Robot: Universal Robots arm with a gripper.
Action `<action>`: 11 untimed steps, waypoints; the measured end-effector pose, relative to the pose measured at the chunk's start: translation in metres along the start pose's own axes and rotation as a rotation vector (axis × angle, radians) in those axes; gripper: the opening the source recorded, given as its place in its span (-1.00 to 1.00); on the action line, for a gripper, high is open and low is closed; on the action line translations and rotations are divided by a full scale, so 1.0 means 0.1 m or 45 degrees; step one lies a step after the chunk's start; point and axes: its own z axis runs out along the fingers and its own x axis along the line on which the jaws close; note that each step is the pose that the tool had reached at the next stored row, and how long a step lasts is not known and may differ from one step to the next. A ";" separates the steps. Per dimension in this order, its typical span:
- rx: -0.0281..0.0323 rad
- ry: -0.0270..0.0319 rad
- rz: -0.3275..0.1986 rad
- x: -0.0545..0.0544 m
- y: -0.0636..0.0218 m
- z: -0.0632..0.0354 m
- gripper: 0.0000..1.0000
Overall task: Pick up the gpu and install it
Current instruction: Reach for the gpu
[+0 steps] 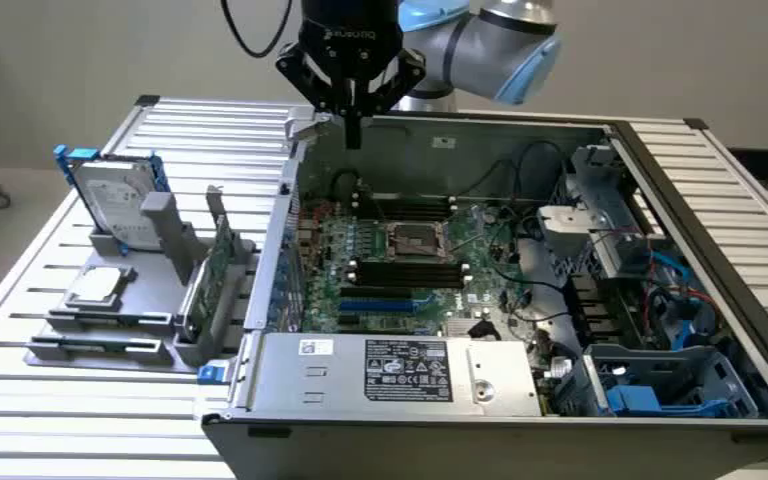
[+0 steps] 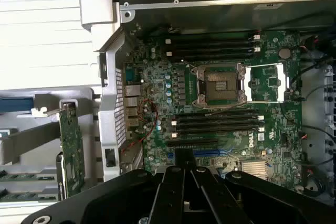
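Note:
The gpu (image 1: 211,272) stands on edge in a grey holder (image 1: 157,300) on the slatted table, at the exterior view's left of the open computer case; its green circuit board face shows in the wrist view (image 2: 71,150). My gripper (image 1: 352,130) hangs high over the motherboard in the case, well apart from the gpu. Its black fingers (image 2: 177,174) are shut with nothing between them, and point down over the motherboard (image 2: 220,108).
A silver hard drive in a blue frame (image 1: 115,195) and a small square processor chip (image 1: 97,287) sit in the same holder. Inside the case (image 1: 651,180) are the processor socket (image 1: 415,240), memory slots, cables and a power supply (image 1: 398,370) at the near side.

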 end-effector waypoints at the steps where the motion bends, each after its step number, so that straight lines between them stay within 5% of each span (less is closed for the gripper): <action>1: 0.0000 0.0000 0.000 0.00 0.000 0.000 -0.79; 11: 0.0000 0.0000 0.000 0.00 0.000 -0.005 -0.79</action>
